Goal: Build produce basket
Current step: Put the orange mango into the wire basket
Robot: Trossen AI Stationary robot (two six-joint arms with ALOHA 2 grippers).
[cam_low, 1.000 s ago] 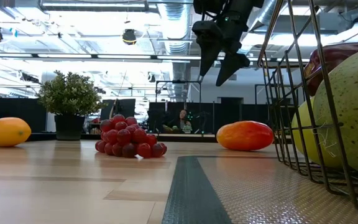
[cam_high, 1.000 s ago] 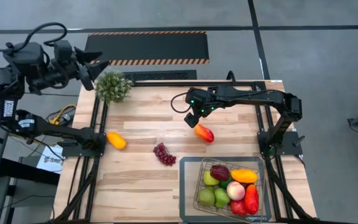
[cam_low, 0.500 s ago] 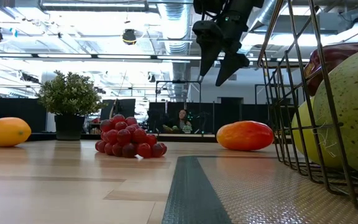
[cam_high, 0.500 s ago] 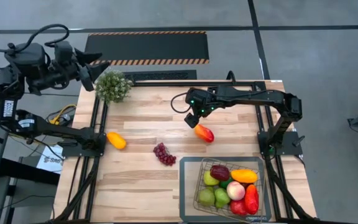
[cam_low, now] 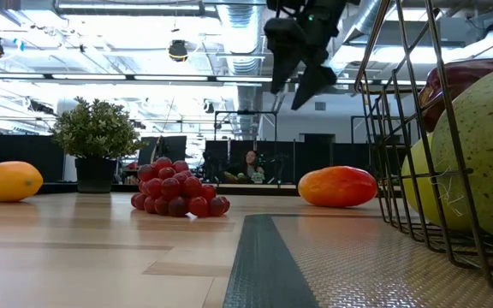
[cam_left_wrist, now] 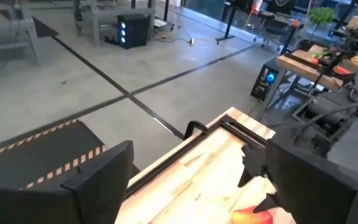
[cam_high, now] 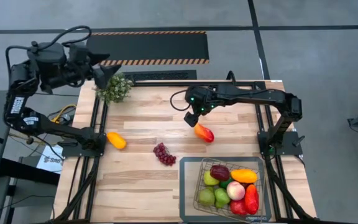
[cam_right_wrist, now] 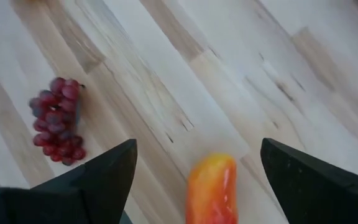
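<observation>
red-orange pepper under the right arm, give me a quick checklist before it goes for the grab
1. Right tool open: ok, fingers spread wide in its wrist view.
2. Right tool empty: ok, nothing between the fingers.
3. Red-orange pepper lined up: ok, it lies between the two fingers in the right wrist view and just below the tool in the high view.
4. Tool down at pepper height: not ok, the low view shows it well above the pepper.
5. Neighbours clear: ok, the grapes lie apart from the pepper.
6. Room in the basket: cannot tell for certain; fruit fills much of it, with a bare part on its left.
</observation>
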